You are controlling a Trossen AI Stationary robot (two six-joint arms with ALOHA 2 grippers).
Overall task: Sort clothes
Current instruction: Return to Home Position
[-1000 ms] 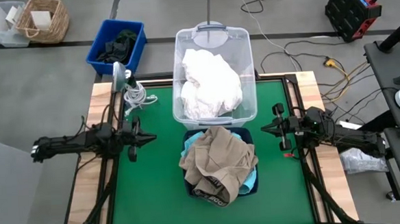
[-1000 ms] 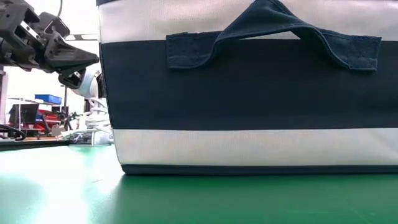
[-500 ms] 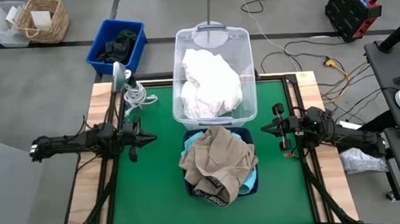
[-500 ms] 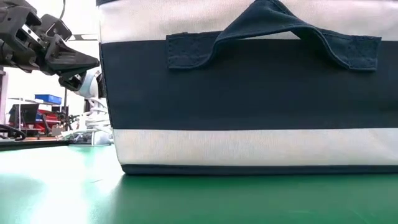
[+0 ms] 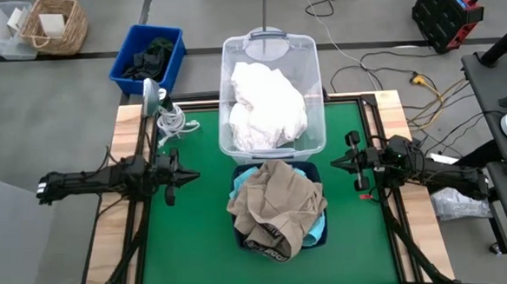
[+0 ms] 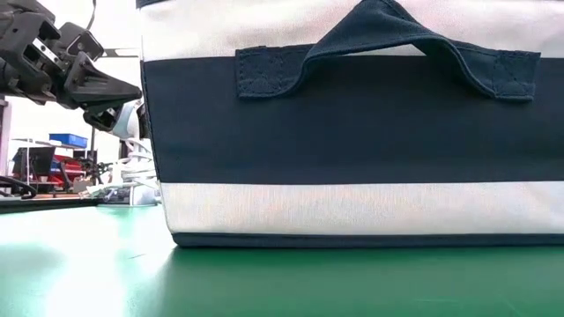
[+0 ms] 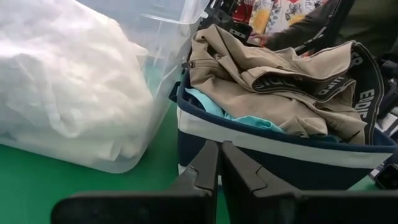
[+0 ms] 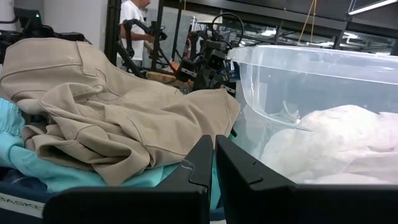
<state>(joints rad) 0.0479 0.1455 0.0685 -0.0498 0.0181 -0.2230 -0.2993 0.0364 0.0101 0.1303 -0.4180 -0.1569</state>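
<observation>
Your clear bin [image 5: 312, 61] holds the white clothes [image 5: 267, 102]; the navy box [image 5: 239, 237] holds a khaki garment [image 5: 279, 206] over a teal garment [image 5: 316, 233]. The left gripper [image 5: 190, 173] and right gripper [image 5: 335, 163] flank it, jaws closed on nothing. The low view shows mostly the box's striped wall.

White clothes [image 5: 267, 106] are filling the clear bin [image 5: 315, 87]; a khaki garment [image 5: 276, 206] is topping the navy box [image 5: 238, 234]; my left gripper [image 5: 191, 172] and right gripper [image 5: 334, 163] are flanking them.
</observation>
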